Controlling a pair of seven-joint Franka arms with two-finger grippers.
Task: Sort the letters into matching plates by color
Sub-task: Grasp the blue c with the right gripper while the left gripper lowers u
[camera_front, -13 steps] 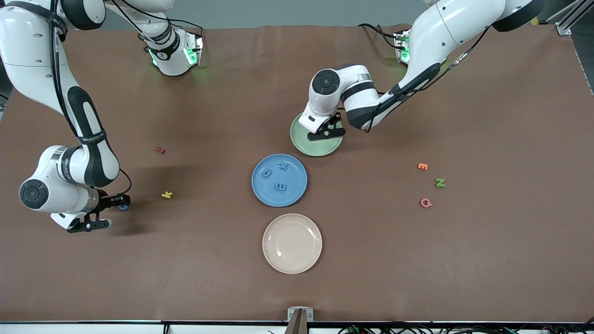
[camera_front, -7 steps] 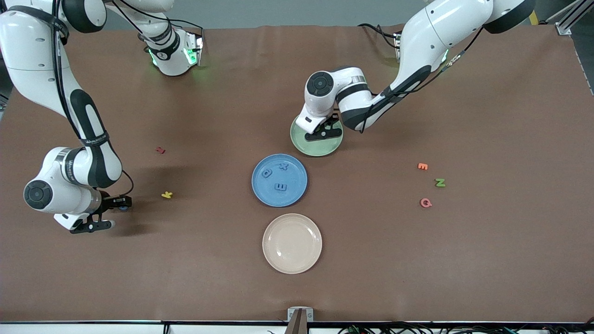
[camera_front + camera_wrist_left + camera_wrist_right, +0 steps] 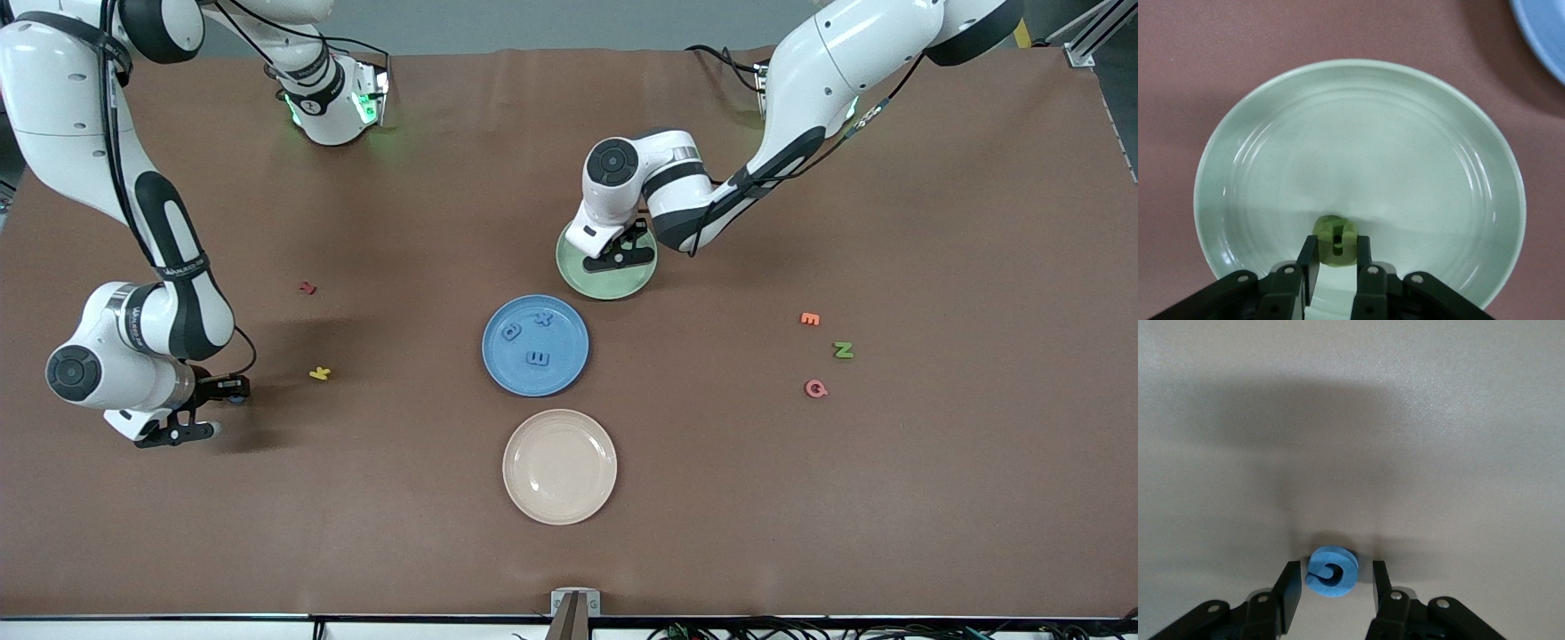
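My left gripper [image 3: 625, 252] is low over the pale green plate [image 3: 605, 283], shut on a green letter [image 3: 1335, 240] that sits at the plate's surface [image 3: 1358, 133]. My right gripper [image 3: 228, 407] is down at the table near the right arm's end, open, with a blue letter [image 3: 1331, 572] lying between its fingers with gaps on both sides. The letter also shows in the front view [image 3: 236, 397]. The blue plate [image 3: 502, 373] holds three blue letters [image 3: 538, 358]. A green letter N [image 3: 843, 349] lies toward the left arm's end.
A cream plate [image 3: 560, 507] lies nearer the front camera than the blue plate. A yellow letter [image 3: 320, 373] and a red letter [image 3: 308, 287] lie near my right gripper. An orange letter [image 3: 809, 318] and a pink letter [image 3: 815, 388] lie beside the N.
My left gripper has shifted slightly over the green plate with the green letter. My right gripper has edged slightly around the blue letter.
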